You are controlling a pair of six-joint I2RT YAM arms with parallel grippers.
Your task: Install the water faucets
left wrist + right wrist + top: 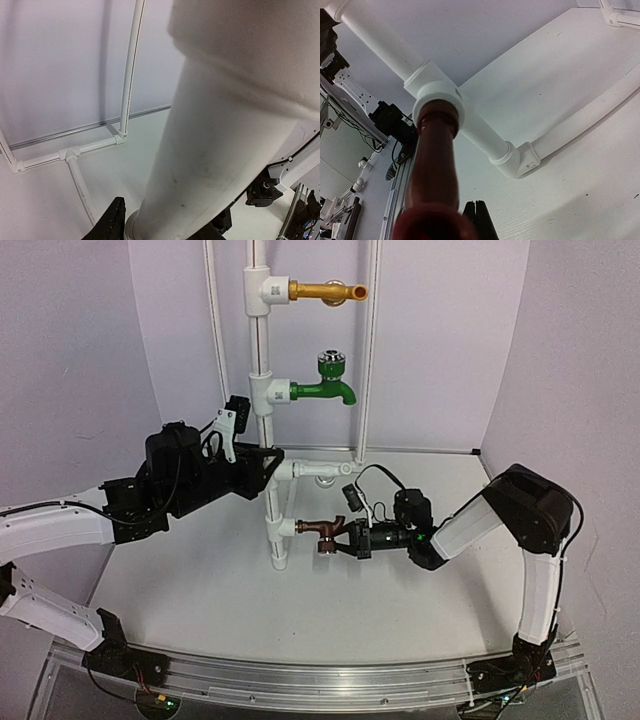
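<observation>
The dark brown water faucet [322, 530] sticks out sideways from the lowest tee [285, 528] of the white pipe stand [258, 350], spout up. In the right wrist view the faucet [435, 165] runs from the camera into the white tee [437, 97]. My right gripper [347, 537] is at the faucet's free end. Its fingertips [480, 217] are pressed together just right of the faucet body, with nothing between them. My left gripper [272, 462] is shut around the stand's upright pipe [215, 150], one dark finger [112, 220] on each side.
A long gold faucet [325, 290] and a green faucet [325, 390] are mounted higher on the stand. White base pipes and an elbow [517, 160] lie on the table behind. Walls close in behind and at the sides. An aluminium rail [300, 680] runs along the near edge.
</observation>
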